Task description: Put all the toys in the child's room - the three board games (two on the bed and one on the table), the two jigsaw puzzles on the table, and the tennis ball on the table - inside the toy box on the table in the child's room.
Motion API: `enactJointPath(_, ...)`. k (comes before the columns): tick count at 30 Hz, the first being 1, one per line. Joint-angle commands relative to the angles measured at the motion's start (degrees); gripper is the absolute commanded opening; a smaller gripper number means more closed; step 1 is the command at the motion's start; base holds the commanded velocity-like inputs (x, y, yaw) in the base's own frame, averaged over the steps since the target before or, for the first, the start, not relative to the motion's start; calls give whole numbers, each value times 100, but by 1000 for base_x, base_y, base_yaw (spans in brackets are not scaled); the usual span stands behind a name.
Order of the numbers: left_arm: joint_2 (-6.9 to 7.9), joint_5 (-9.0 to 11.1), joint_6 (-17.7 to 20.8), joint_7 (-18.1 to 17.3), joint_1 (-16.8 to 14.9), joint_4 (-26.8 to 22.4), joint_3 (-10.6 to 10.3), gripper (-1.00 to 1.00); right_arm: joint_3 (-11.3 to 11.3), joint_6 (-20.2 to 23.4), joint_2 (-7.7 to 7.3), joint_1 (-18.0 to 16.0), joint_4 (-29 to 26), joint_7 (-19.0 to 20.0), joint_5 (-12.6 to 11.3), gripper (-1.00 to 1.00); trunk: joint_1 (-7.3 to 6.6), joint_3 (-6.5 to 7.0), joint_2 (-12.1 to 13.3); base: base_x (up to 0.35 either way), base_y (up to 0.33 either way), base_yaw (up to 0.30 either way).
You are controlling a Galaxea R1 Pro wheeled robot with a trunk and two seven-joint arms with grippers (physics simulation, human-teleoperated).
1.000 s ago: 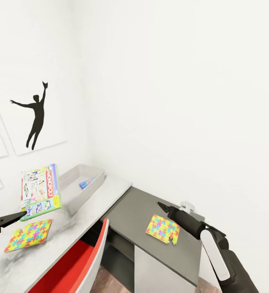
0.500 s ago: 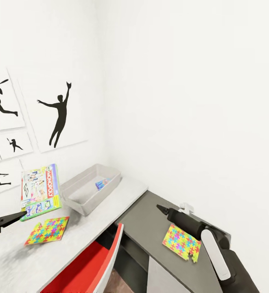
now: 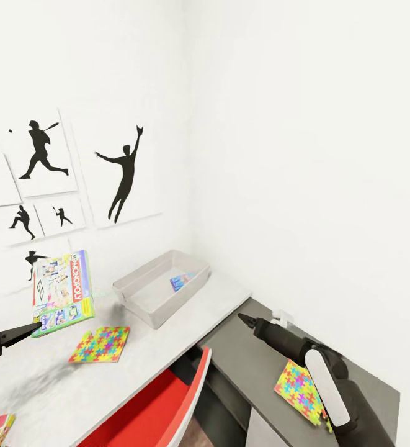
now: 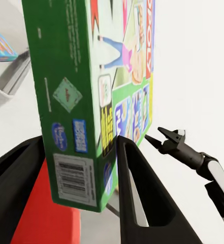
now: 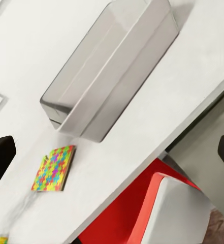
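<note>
Green-edged "MONOPOLY" board game [image 3: 62, 292] upright, clamped in left end effector [image 4: 81, 168]; right end effector's [image 3: 247, 320] opening unclear.

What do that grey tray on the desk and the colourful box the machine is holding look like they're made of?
The toy box looks like matte grey plastic: thin, smooth walls with no grain or shine, though that is a guess. The board game, held upright in the left hand, looks like glossy printed cardboard: sharp folded edges, and a barcode on its narrow side.
</note>
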Motion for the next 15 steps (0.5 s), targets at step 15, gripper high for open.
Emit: enactJointPath(15,-41,1,58,-28,-6,-33,0,-100,-7,18,-1,-1,0,18,-4,100,3,-2,-4,85,0,282)
